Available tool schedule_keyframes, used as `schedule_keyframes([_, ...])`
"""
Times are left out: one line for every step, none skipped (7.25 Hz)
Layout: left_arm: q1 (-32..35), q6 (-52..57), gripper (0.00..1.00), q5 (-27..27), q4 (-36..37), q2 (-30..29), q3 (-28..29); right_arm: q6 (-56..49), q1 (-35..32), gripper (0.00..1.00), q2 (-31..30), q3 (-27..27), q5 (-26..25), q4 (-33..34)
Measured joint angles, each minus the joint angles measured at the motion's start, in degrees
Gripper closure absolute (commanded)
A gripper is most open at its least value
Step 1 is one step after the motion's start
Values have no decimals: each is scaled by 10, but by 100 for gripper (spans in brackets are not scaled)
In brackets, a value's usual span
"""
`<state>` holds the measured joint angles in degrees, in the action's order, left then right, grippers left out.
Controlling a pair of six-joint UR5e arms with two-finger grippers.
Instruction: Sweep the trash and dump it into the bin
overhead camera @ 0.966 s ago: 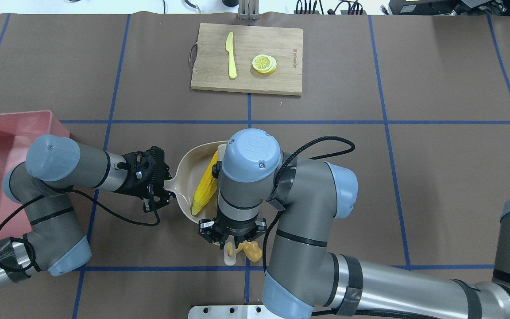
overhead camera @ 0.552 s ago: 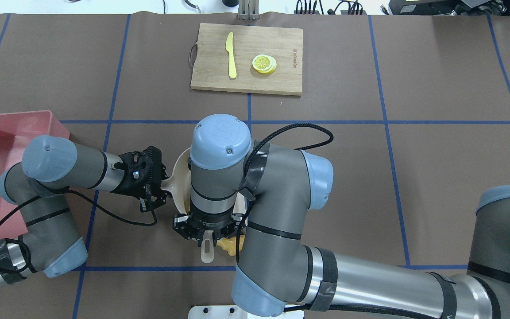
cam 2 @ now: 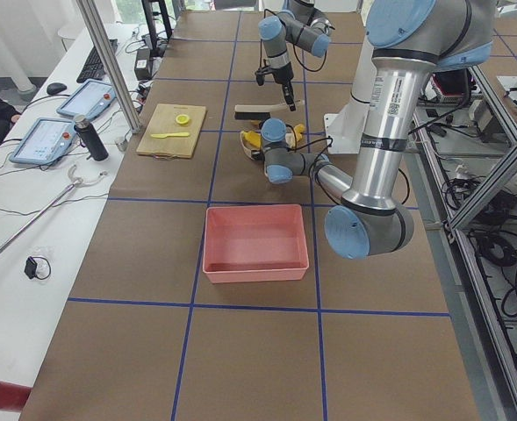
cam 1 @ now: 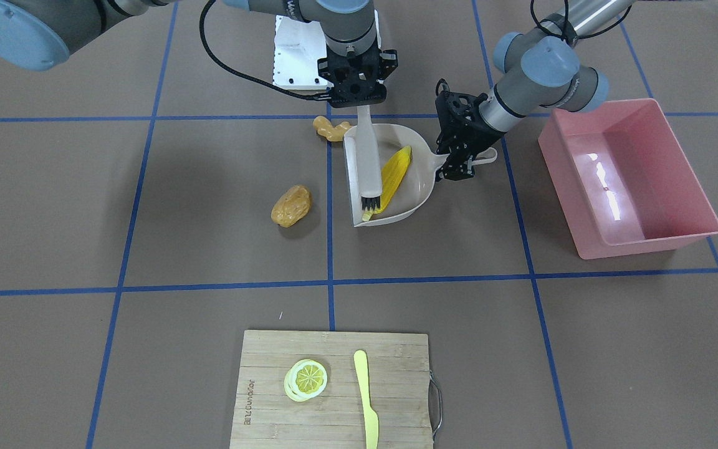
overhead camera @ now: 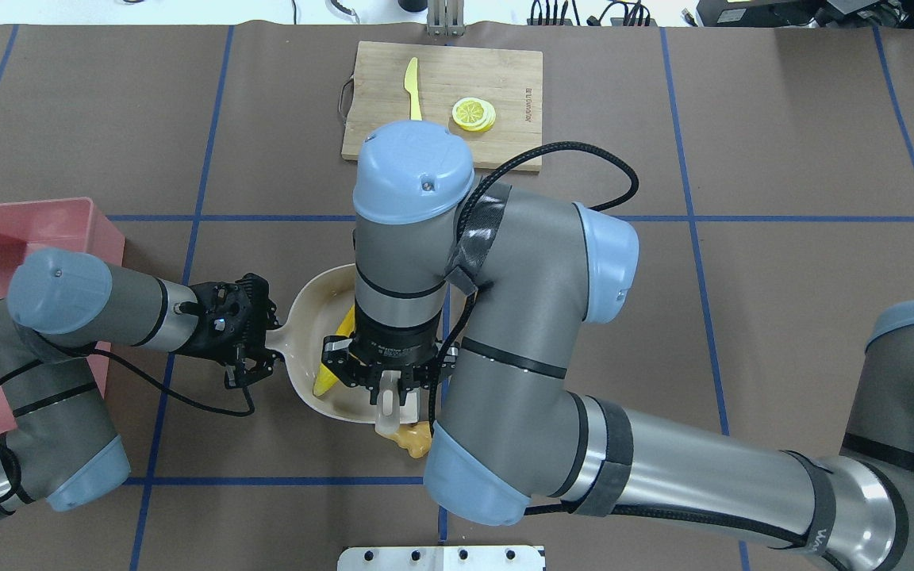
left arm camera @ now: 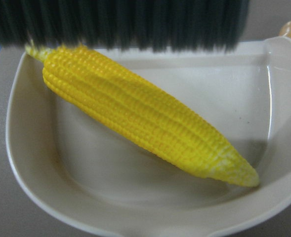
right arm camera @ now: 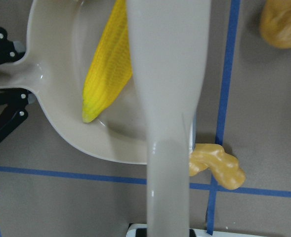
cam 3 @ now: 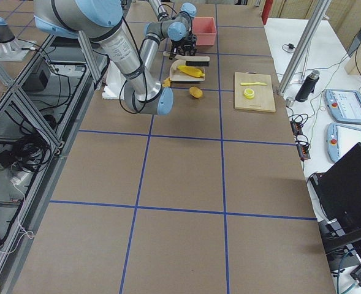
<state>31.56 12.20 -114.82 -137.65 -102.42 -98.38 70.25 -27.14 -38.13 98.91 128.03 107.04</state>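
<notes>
Sweeping looks underway: the yellow corn cob [cam 1: 394,171] lies in the beige long-handled dustpan [cam 1: 420,194], so next you should brush in the tan-brown oval potato [cam 1: 291,205] and knobbly tan ginger root [cam 1: 330,129] from the bench [cam 1: 147,206]. Your right gripper [cam 1: 362,103] pinches the black-bristled brush [cam 1: 368,165]; your left gripper [cam 1: 462,161] clamps the dustpan handle.

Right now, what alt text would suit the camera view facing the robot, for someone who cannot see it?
A corn cob lies in a beige dustpan; the right fingers hold a brush over it, and the left fingers grip the pan's handle. A ginger root and a potato lie on the table outside the pan; the pink bin stands empty.
</notes>
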Motion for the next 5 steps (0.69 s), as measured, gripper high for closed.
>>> schedule_keyframes([1,34,100,0,19,2,-5,-20,-18,100,-27,20,1,3])
schedule_keyframes([3,80,100,0,44,2,-13,-36,-32,100,-59,44,1,4])
schedule_keyframes([4,120,100,0,64,3,-21,-53,-47,100,-84,59,1,4])
schedule_keyframes([6,145,100,0,75,6,-27,-69,-60,100,-102,68,2,5])
schedule_keyframes([8,166,100,0,81,12,-33,-74,-66,100,-116,75,2,5])
